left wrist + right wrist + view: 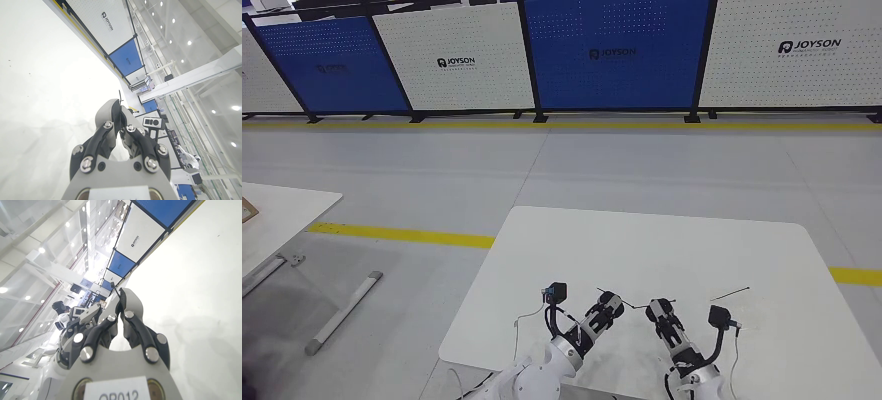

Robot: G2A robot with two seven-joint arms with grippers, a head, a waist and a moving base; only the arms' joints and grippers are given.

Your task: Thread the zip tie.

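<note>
Two thin black plastic zip ties [633, 305] held above white counter [692, 240], near edge. Left gripper [119, 106] fingers pinch one tie; right gripper [119, 298] fingers pinch the other, apparently to line tail up with head.

zip tie [634, 304] in left hand [614, 298], another in right hand [654, 303], above table [642, 240]
</note>
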